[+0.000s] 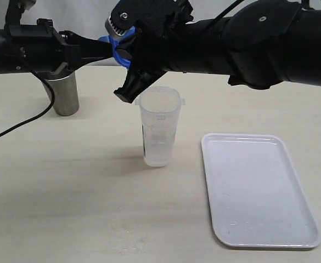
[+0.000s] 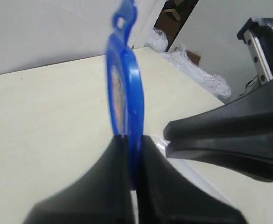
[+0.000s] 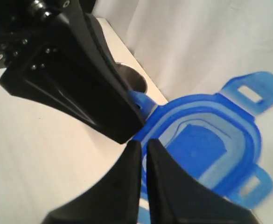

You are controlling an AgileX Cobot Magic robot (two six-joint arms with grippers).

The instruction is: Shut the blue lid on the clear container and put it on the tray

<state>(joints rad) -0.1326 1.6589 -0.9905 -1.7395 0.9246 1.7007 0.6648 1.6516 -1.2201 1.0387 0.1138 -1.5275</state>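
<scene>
Left claw [image 1: 110,49] reaches in from the left, raised above the bench [image 1: 67,186], its jaws closed on the edge of the blue lid [image 1: 119,46]; the left wrist view shows the lid [image 2: 124,88] edge-on and upright, its rim pinched between the two dark fingers [image 2: 103,186]. A steel cup [image 1: 64,93] stands on the bench below and behind this claw. Right claw [image 1: 122,55] comes in from the right across the middle and meets the same lid from the opposite side; in the right wrist view its fingers [image 3: 127,186] are pressed together on the lid's rim [image 3: 206,149], with the snap flaps sticking out beyond. Both claws thus grip the lid in the air. The clear container [image 1: 159,129] stands upright and uncovered on the bench, just below and slightly right of the two claws, not touching them. The tray [image 1: 259,189] lies flat on the bench to the right of the container, well below the right arm.
</scene>
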